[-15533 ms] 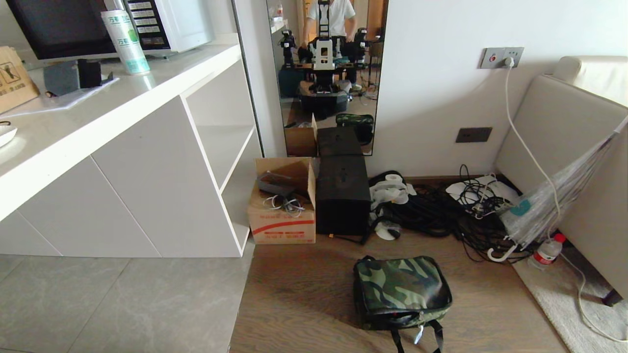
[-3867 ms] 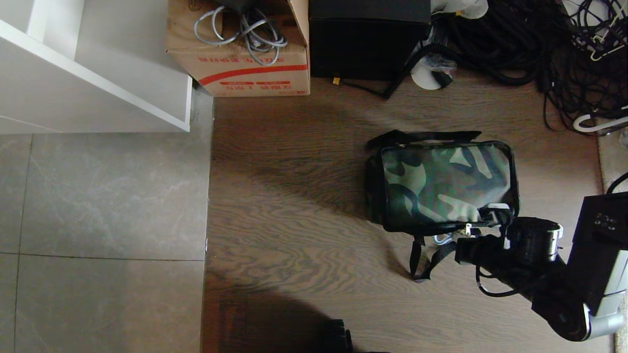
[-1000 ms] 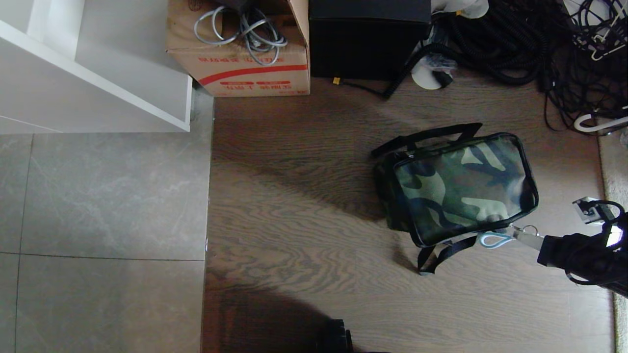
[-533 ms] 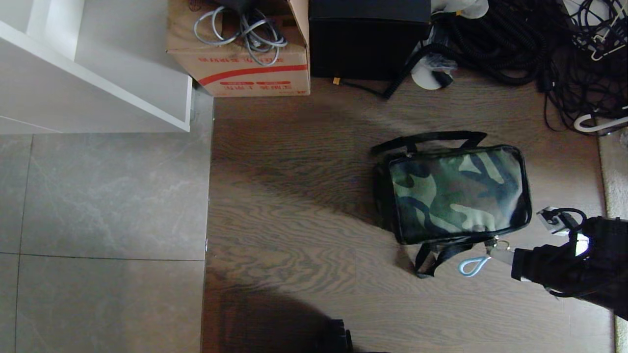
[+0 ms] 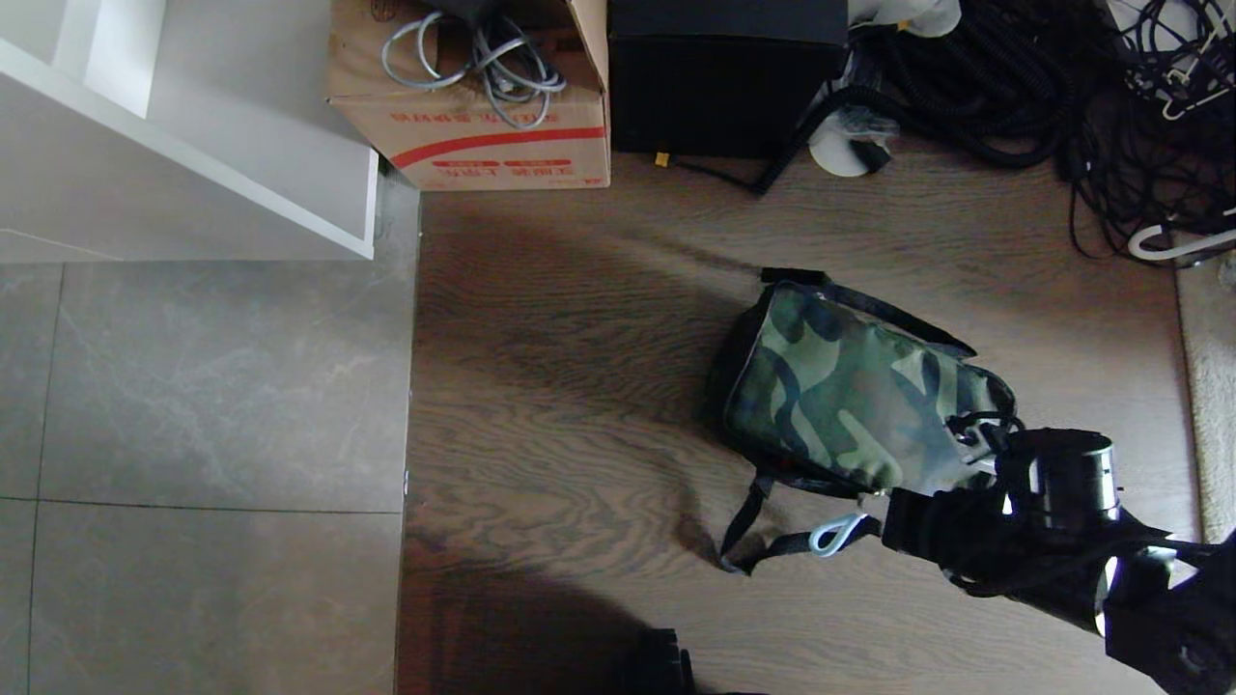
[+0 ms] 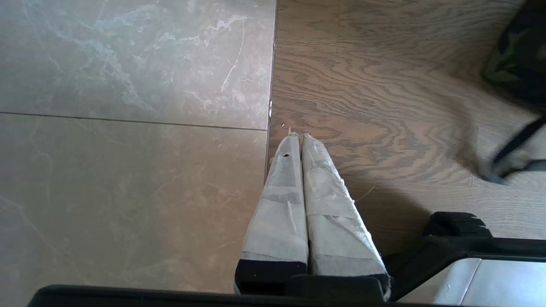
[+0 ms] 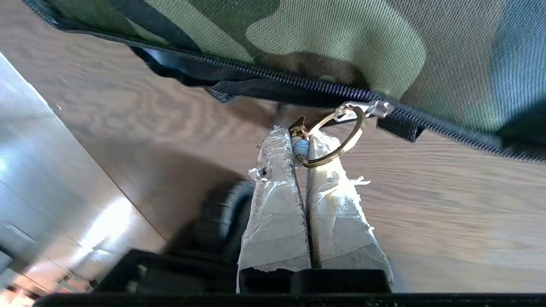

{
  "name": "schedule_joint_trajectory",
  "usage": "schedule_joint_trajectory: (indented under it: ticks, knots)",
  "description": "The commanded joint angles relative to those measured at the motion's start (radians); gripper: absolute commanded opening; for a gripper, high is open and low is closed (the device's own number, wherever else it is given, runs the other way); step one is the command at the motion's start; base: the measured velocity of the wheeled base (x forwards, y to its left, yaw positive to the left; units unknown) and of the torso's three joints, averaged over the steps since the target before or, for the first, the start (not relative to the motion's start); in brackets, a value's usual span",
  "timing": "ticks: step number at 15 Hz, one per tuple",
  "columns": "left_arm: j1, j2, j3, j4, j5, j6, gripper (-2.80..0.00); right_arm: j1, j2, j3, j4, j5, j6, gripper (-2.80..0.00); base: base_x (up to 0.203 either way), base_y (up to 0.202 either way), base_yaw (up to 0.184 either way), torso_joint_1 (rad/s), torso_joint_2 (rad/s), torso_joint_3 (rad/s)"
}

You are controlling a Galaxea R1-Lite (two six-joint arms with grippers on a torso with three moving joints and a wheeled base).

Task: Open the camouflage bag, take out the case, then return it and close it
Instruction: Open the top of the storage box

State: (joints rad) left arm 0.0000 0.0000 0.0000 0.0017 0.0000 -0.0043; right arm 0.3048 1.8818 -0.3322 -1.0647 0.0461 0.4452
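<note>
- The camouflage bag (image 5: pixel 855 401) lies on the wooden floor, set at a slant, with a cardboard box (image 5: pixel 473 97) and a black cube-shaped box (image 5: pixel 726 82) well apart from it by the wall.
- The bag's lid looks closed; no red lining shows, and the case is not visible, presumably inside.
- The right gripper (image 7: pixel 300 143) sits at the bag's near corner, on the robot's right. Its taped fingertips (image 7: pixel 277 147) are pinched together on a bit of blue cord tied to a brass ring (image 7: pixel 337 138).
- That ring hangs from the zipper slider (image 7: pixel 377 108), so the pinch gives the arm a handle for dragging the slider along the black zipper track (image 7: pixel 273 79).
- The ring is drawn out towards the fingers, which suggests the pull is tugging at the soft bag; that would explain its skewed pose.
- A loose blue loop (image 5: pixel 838 533) and black straps (image 5: pixel 763 545) trail on the floor beside the bag.
- The left gripper (image 6: pixel 297 137) hangs clenched and empty above the seam between the tile and the wood, away from the bag, apparently parked.
</note>
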Motion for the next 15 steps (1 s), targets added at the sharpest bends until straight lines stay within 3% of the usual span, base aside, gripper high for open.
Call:
schedule_joint_trajectory:
  ticks: [1,6,15]
  knots:
    - [0.0,0.002,0.0,0.0,0.0,0.0,-2.8,0.006,0.043,0.0,-0.004,-0.013,0.005,-2.8,0.0,0.0,0.0,0.0,0.0,0.0]
    - [0.0,0.002,0.0,0.0,0.0,0.0,-2.8,-0.088,0.057,-0.024,-0.017,-0.011,-0.111,-2.8,0.0,0.0,0.0,0.0,0.0,0.0]
    - [0.0,0.002,0.0,0.0,0.0,0.0,-2.8,-0.131,0.018,-0.016,0.071,-0.003,-0.154,-2.8,0.0,0.0,0.0,0.0,0.0,0.0]
